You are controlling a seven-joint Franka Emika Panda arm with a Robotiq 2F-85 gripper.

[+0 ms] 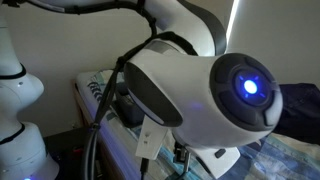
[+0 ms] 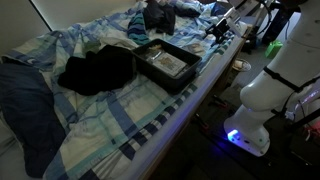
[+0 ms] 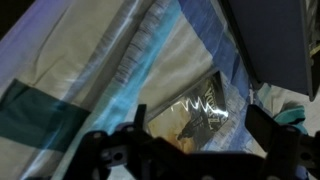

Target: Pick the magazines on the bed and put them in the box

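Jaws wide apart above bed (image 2: pixel 120 125), dark cloth bundle (image 2: pixel 95 70) beside box (image 2: pixel 155 77), glossy magazine (image 3: pixel 205 105) below

The claw (image 3: pixel 195 158) is hanging with jaws spread wide above the checked bed (image 3: pixel 90 70), framing a glossy orange-tan magazine (image 3: pixel 205 110) that is lying on the sheet.

The room is dim. In an exterior view a grey-brown wall (image 1: pixel 60 40) stands behind, with a narrow slit of light (image 1: pixel 233 20) at its upper right. In an exterior view a bright strip (image 2: pixel 40 12) slants above the far corner of the bed (image 2: pixel 130 122), and the floor (image 2: pixel 185 165) beside its striped edge lies dark
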